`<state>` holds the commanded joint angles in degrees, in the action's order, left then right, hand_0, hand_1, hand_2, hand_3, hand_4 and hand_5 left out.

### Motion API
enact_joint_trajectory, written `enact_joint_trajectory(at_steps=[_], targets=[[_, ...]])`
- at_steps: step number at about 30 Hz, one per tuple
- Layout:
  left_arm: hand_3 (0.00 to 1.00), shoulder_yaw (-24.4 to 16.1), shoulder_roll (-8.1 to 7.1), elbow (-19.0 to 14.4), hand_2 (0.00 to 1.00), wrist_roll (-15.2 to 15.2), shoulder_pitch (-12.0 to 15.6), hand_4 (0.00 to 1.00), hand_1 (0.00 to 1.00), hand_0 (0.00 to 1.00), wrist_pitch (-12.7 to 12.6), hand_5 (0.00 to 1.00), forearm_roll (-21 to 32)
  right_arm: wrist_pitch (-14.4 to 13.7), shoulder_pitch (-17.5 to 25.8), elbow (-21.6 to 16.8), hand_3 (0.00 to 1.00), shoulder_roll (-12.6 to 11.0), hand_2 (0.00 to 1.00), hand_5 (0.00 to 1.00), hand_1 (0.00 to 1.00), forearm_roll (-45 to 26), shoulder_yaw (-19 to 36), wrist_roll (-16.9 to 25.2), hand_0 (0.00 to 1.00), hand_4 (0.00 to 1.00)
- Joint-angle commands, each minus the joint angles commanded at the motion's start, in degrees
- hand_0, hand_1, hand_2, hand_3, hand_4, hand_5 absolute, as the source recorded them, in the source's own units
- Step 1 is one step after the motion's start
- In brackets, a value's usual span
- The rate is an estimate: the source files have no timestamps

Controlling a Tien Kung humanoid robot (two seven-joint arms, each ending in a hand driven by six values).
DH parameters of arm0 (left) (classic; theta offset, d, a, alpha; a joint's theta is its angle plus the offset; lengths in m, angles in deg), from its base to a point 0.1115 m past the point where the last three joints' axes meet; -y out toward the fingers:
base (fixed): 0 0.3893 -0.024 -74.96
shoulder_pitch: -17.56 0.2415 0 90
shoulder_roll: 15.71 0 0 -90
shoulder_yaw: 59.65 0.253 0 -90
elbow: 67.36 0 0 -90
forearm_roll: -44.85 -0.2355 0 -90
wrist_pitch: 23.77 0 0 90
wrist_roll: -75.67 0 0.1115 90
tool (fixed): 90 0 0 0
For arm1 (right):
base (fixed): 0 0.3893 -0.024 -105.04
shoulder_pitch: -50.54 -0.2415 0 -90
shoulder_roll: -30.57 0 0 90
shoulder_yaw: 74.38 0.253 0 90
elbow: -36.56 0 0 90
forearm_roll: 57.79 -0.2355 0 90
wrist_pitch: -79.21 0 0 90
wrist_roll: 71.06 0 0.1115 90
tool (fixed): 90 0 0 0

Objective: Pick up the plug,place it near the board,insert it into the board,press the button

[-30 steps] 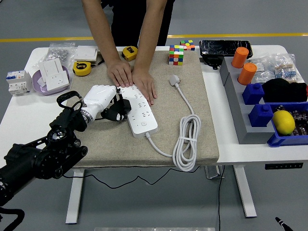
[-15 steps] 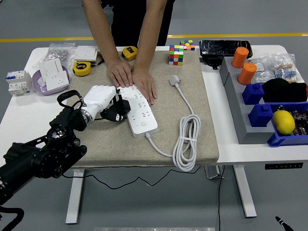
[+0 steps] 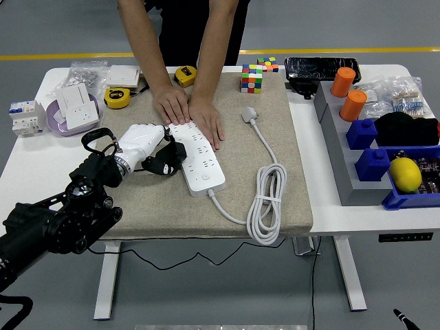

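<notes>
Plug (image 3: 167,157), black, sits between the opening white fingers (image 3: 152,146) of the left hand (image 3: 141,143), in a socket at the left long edge of the white board (image 3: 198,155). Board's long axis runs roughly 11 to 5 o'clock across the tan mat (image 3: 227,199), cord trailing off the 5 o'clock end into a loose coil (image 3: 265,206), spare white plug head (image 3: 248,114) lying off at about 1 o'clock from the board.

Key bit for the next move: the plug is already in a socket at the board's left side, so just let go and then back off, by the look of it. Looks like the "place near the board" part is basically done and insertion is too, with the button press still to come.

Person's two hands (image 3: 189,110) flat on the 11 o'clock end of the board, pinning it down, very close to the robot's knuckles. Not much room there, so drifting toward 12 o'clock risks bumping them. Button end probably down at 5 o'clock, well clear of those hands.

Right arm nowhere in shot, so left hand is the only one in play. Rest of the table (image 3: 27,158) clutter stays well out of the way.
</notes>
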<state>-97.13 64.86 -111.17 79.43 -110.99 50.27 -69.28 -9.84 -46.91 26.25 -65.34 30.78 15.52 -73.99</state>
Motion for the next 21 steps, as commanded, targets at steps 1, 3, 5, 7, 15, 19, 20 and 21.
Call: enact_joint_trajectory(at_steps=[1,3,5,7,15,19,20,21], targets=[[0.736,0.0,-0.06,-0.1,0.742,0.0,0.0,0.93,0.802,0.727,0.1,0.274,0.0,0.0,0.0,0.0,0.768,0.0,0.738,0.909,0.74,0.0,0.0,0.0,0.821,0.998],[0.736,-0.1,-0.26,-0.3,0.742,0.1,0.1,0.93,0.802,0.727,0.5,0.274,0.0,0.0,0.0,0.0,0.768,0.0,0.738,0.909,0.74,0.0,0.0,0.0,0.821,0.998],[0.736,-0.2,-0.51,-0.6,0.742,0.2,0.1,0.93,0.802,0.727,1.0,0.274,0.1,0.0,0.0,0.0,0.768,0.0,0.738,0.909,0.74,0.0,-0.1,0.0,0.821,0.998],[0.785,-0.4,-0.87,-1.0,0.774,0.5,0.1,0.998,0.834,0.752,1.9,0.355,0.3,0.0,0.0,0.0,0.768,0.0,0.738,0.902,0.739,-0.1,0.0,0.0,0.821,0.998],[0.842,-2.0,-2.58,-2.9,0.837,1.6,0.6,0.998,0.902,0.818,6.5,0.439,0.8,0.0,0.2,0.0,0.768,0.1,0.738,0.899,0.74,-0.1,0.0,0.0,0.82,0.998],[0.933,-3.8,-3.8,-5.1,0.961,3.0,1.2,0.998,0.998,0.909,10.8,0.592,1.1,0.0,0.2,0.0,0.768,0.1,0.738,0.9,0.74,-0.1,0.0,0.0,0.819,0.998],[0.933,-4.7,-4.21,-6.0,0.961,3.6,1.5,0.998,0.998,0.909,12.4,0.592,1.3,0.0,0.2,0.0,0.768,0.1,0.738,0.9,0.74,-0.2,0.0,0.1,0.819,0.998],[0.933,-5.4,-4.45,-6.6,0.961,3.9,1.8,0.998,0.998,0.909,13.3,0.592,1.3,0.0,0.2,0.0,0.768,0.1,0.738,0.9,0.74,-0.3,0.0,0.1,0.819,0.998]])
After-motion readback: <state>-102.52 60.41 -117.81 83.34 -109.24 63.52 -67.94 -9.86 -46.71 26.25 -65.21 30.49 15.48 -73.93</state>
